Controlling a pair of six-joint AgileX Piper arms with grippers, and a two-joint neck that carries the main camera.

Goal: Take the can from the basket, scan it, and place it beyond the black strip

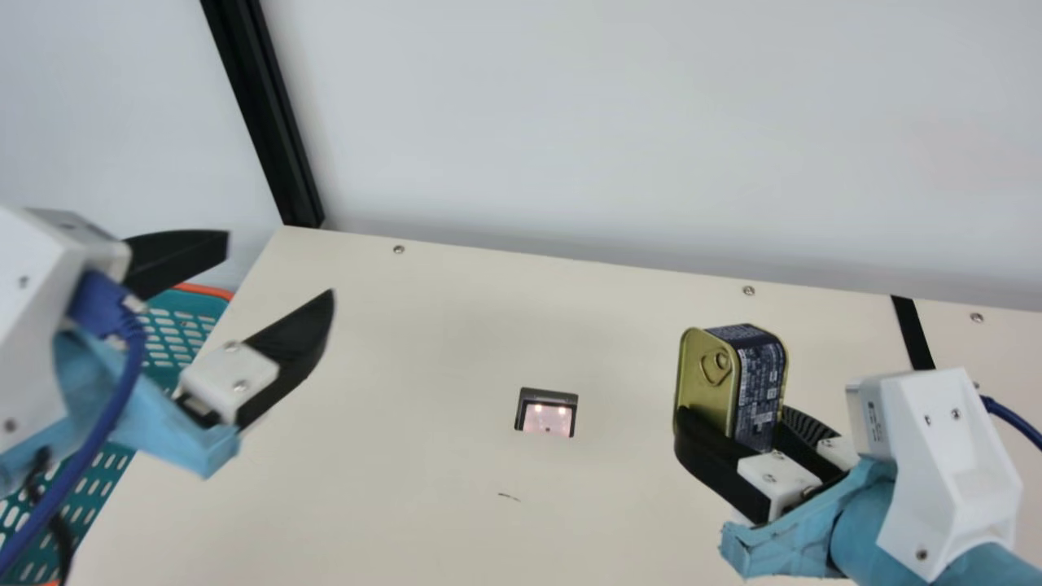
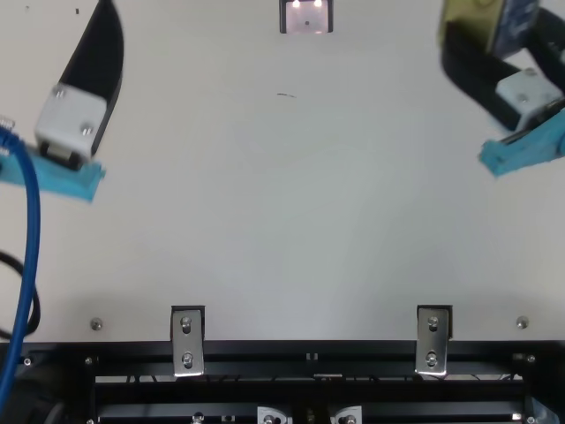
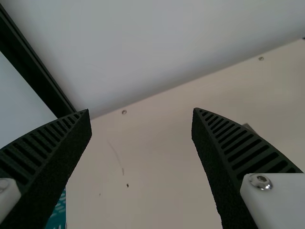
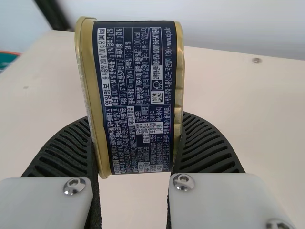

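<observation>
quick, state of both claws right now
Left claw: open, nothing between its fingers.
Right claw: closed on the gold-and-navy can, holding it up above the table.

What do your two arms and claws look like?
My left arm and right arm both have angular white casings, light-blue pieces and a blue cable; a thin black cable also hangs by the left arm. The left claw and right claw each have two curved black ribbed fingers on white mounts with silver screws.

Gold can [image 1: 700, 378] with white-printed navy label [image 4: 136, 95]; teal, orange-rimmed basket [image 1: 183, 303]; black strip [image 1: 912, 334]; cream table [image 1: 407, 342].
</observation>
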